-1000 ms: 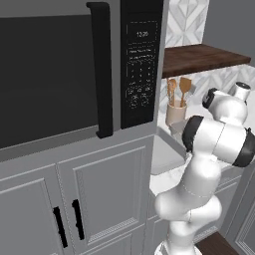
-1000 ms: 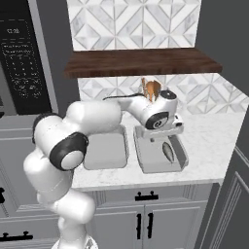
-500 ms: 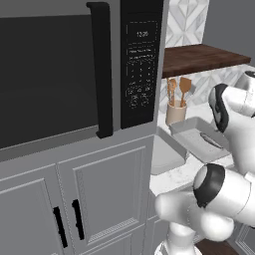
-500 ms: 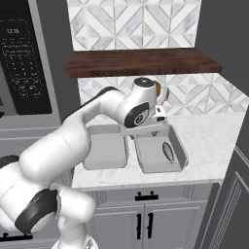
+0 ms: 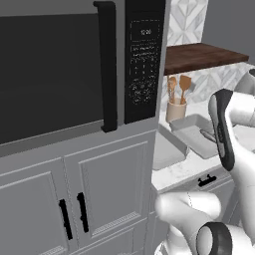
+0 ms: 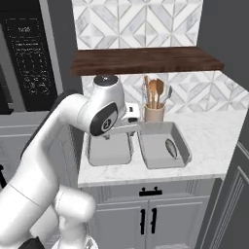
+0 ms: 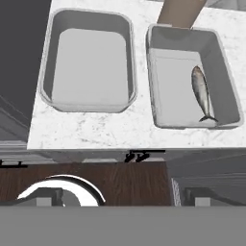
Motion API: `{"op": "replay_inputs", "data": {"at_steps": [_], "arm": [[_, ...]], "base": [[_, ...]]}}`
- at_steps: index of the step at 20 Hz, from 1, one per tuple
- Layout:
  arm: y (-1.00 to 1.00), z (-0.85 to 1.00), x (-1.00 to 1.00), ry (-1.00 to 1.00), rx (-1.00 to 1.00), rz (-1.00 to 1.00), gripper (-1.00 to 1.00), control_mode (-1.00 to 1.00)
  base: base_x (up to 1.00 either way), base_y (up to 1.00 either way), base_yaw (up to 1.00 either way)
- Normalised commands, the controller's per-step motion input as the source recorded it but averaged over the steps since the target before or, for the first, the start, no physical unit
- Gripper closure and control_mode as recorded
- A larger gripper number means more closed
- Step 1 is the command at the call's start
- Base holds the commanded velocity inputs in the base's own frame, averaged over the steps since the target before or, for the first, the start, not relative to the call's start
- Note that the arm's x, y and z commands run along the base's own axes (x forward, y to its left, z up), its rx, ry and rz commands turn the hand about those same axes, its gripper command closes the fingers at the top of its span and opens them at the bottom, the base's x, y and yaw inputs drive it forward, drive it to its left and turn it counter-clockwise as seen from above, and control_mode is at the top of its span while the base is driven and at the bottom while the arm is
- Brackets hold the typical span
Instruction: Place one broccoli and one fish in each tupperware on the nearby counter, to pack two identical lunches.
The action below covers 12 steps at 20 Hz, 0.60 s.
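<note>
Two tupperware trays sit side by side on the white counter (image 7: 91, 129). The left tupperware (image 7: 91, 62) holds nothing. In the right tupperware (image 7: 163, 86) a slim brown-grey fish (image 7: 202, 93) lies along the right wall. The same fish (image 6: 170, 147) shows in the right base view and again, as fish (image 5: 208, 135), in the left base view. My gripper (image 7: 121, 197) is open, high above the counter's front edge, its fingertips far apart with nothing between them. The broccoli is out of view.
A tan crock (image 6: 153, 113) with wooden utensils stands behind the right tray, under a dark wooden shelf (image 6: 146, 61). A black microwave (image 5: 74, 69) fills the tall cabinet to the left. Grey cabinet doors with black handles (image 6: 147, 221) are below the counter.
The hand has lifted away from the right tray and pulled back left toward the counter's front edge. The fish stays in that tray.
</note>
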Motion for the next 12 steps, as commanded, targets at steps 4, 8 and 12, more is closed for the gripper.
{"op": "replay_inputs", "data": {"at_steps": [4, 8, 12], "arm": [[0.00, 0.00, 0.00, 0.00, 0.00, 0.00, -1.00, 1.00], [0.00, 0.00, 0.00, 0.00, 0.00, 0.00, -1.00, 1.00], [0.00, 0.00, 0.00, 0.00, 0.00, 0.00, -1.00, 1.00]], "base": [[-1.00, 0.73, -0.12], [-1.00, 0.61, -0.07], [-1.00, 0.29, -0.13]]}}
